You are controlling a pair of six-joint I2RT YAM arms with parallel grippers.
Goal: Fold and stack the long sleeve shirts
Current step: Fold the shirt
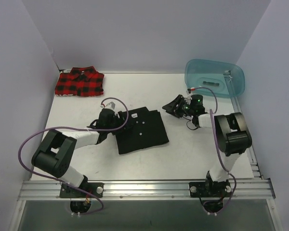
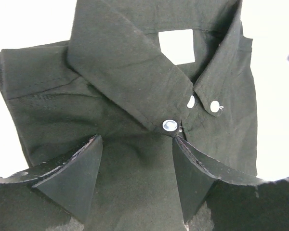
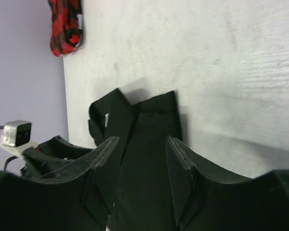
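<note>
**Q:** Where does the black shirt (image 1: 143, 129) lie?

**A:** Folded at the middle of the surface (image 1: 183, 154), collar end beneath the left claw (image 1: 121, 120), which is spread wide. The right claw (image 1: 172, 109) is half-spread, empty and apart. The plaid shirt (image 1: 80, 82) lies far left, so the left arm is nearer.

Bright, even overhead light. The table (image 2: 274, 72) glares blank white in the left wrist view; the black shirt (image 3: 149, 125) casts soft shadow.

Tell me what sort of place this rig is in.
Probably a lab test cell, not a home: bare walls box in a white table, with an aluminium mounting rail along its near edge.
</note>
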